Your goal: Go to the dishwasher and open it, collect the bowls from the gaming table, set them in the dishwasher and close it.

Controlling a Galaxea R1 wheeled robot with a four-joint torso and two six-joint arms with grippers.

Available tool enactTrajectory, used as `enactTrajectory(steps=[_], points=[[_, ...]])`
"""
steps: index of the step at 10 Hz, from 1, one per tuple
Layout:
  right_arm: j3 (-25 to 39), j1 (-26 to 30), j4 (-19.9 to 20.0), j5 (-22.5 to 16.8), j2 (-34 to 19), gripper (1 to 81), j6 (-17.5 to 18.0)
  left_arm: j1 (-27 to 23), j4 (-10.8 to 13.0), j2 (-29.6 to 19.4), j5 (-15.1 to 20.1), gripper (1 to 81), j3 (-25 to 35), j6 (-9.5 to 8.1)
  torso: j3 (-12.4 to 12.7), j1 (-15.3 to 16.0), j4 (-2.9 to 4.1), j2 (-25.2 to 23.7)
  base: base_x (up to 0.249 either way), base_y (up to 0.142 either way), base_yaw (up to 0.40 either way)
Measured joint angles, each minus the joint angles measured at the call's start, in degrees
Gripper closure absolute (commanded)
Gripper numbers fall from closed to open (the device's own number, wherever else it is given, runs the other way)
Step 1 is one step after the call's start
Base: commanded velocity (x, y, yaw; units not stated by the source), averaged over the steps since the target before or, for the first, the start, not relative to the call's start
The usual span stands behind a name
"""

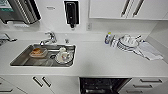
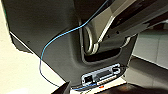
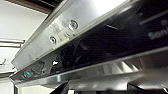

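Head view looks down on a long white bench (image 1: pixel 100 60) with a steel sink (image 1: pixel 25 61) set in it, white dishes inside and a tap (image 1: pixel 50 37) behind. Under the bench edge the dishwasher (image 1: pixel 103 85) stands open, its dark interior showing between white drawer fronts. Stacked plates (image 1: pixel 127 42) and a cloth (image 1: pixel 150 51) lie near the wall. Right wrist view shows the dishwasher's door close up: brushed steel edge, two screws, a black control strip with a small green light (image 3: pixel 27 73). Whether either arm's jaws are apart or together, I cannot tell.

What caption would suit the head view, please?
Kitchen counter with sink holding dishes, open dishwasher below.
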Motion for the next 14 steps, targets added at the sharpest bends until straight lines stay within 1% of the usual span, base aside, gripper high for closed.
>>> enactTrajectory(steps=[1,2,4,5,6,7,8,9,11,14], points=[[-0.3,-0.1,0.0,0.3,0.3,1.0,1.0,0.1,0.0,0.0,0.0,1.0,0.0,0.0,0.0,0.0,0.0,0.0,0.0,0.0,0.0],[-1.0,-0.4,-0.1,1.5,1.0,1.0,1.8,0.2,0.0,0.0,-0.1,1.0,0.0,0.0,0.0,0.0,0.0,0.0,0.0,0.0,0.0],[-2.8,-0.8,-0.7,6.5,2.7,1.0,3.5,0.6,0.0,-0.5,-0.4,1.0,0.0,0.0,0.0,0.0,0.0,0.0,0.0,0.0,0.0],[-2.6,0.0,-1.1,7.9,3.0,1.0,4.7,0.8,0.0,-0.5,-0.4,1.0,0.0,0.0,0.0,0.0,0.0,0.0,0.0,0.0,0.0],[-1.7,1.0,-1.2,9.8,2.7,1.0,7.1,0.8,0.0,-0.6,-0.3,1.0,0.0,0.0,0.0,0.0,0.0,0.0,0.0,0.0,0.0],[-0.7,1.5,-0.9,11.2,2.1,1.0,8.6,0.8,0.0,-0.6,-0.4,1.0,0.0,0.0,0.0,0.0,0.0,0.0,0.0,0.0,0.0],[1.2,2.7,-0.6,13.2,0.4,1.0,9.9,0.8,0.0,-0.6,-0.4,1.0,0.0,0.0,0.0,0.0,0.0,0.0,0.0,0.0,0.0],[3.1,4.2,-0.5,13.9,-1.7,1.0,10.4,0.8,0.0,-0.5,-0.3,1.0,0.0,0.0,0.0,0.0,0.0,0.0,0.0,0.0,0.0],[6.6,6.2,-0.3,17.6,-5.7,1.0,10.6,0.8,0.0,-0.4,-0.3,1.0,0.0,0.02,0.0,0.0,0.0,0.0,0.0,0.0,0.0],[11.1,6.7,-0.6,19.3,-9.2,1.0,11.6,0.8,0.0,-0.3,-0.2,1.0,0.0,0.02,0.0,0.0,0.0,0.0,0.0,0.0,0.0]])
